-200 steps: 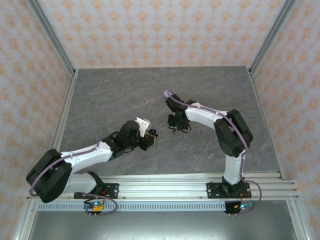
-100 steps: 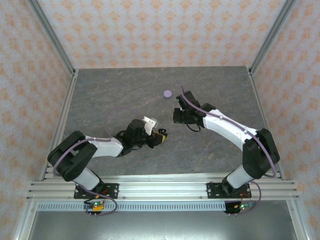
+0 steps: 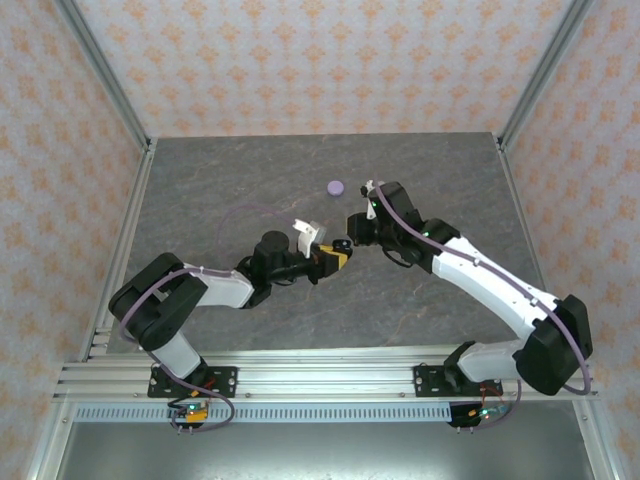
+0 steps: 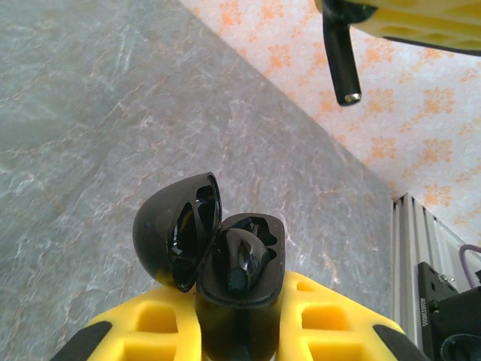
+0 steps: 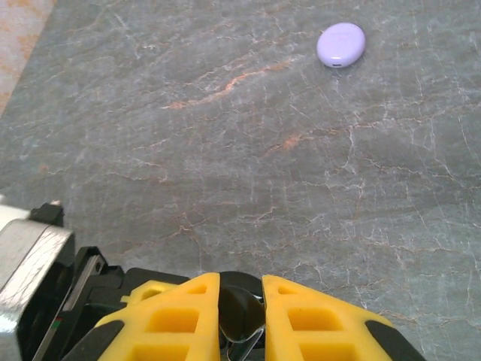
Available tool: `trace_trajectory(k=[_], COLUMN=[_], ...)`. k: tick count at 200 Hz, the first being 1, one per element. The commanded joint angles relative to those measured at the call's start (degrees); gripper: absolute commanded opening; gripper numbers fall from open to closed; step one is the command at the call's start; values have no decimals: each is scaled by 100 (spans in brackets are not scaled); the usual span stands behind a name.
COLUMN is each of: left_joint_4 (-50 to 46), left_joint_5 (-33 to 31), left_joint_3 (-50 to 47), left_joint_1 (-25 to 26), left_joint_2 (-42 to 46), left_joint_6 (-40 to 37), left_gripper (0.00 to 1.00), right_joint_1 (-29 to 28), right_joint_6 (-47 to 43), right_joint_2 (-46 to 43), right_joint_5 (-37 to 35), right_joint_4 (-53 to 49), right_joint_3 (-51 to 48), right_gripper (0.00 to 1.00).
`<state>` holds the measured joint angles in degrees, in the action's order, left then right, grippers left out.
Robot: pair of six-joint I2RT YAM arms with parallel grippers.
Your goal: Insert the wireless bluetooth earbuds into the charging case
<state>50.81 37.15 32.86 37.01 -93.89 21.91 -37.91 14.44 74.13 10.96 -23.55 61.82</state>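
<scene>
The left gripper (image 4: 240, 304) is closed tight on a black charging case (image 4: 240, 282). Its yellow fingers (image 4: 146, 331) press the lower body from both sides. The case stands upright in that grip with its lid (image 4: 174, 233) swung open to one side. Inside the body, a glossy black rounded shape sits in one well; I can't tell for sure that it is a seated earbud.

Just ahead of this gripper and above the open case hangs the right gripper (image 3: 345, 243). It is pinched narrow on a black earbud (image 4: 340, 53), whose stem points down toward the case without touching it. From the right wrist, the earbud (image 5: 240, 312) shows as a dark sliver wedged between the two yellow fingers (image 5: 180, 312).

From overhead, the left gripper (image 3: 328, 259) and the right one nearly meet, tip to tip, over the middle of the grey marbled table (image 3: 220, 180).

Well beyond the right gripper, a closed lavender case (image 5: 341, 43) lies flat on the table, apart from both arms.
</scene>
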Motion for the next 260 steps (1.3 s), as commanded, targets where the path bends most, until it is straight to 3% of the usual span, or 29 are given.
trace_trajectory(k=[1,260], left_joint_4=[437,-239], left_joint_5=[170,210], left_joint_3=[218,519], left_joint_1=[13,147], left_joint_2=[0,433], left_joint_6=[110,-138], left_gripper=[15,15], right_joint_1=[-80,-173], right_joint_6=[-226,-279], right_joint_2=[-194,-245], right_joint_5=[-178,-278], right_joint_4=[167,199], right_joint_3=[-108,-293], right_gripper=[18,19])
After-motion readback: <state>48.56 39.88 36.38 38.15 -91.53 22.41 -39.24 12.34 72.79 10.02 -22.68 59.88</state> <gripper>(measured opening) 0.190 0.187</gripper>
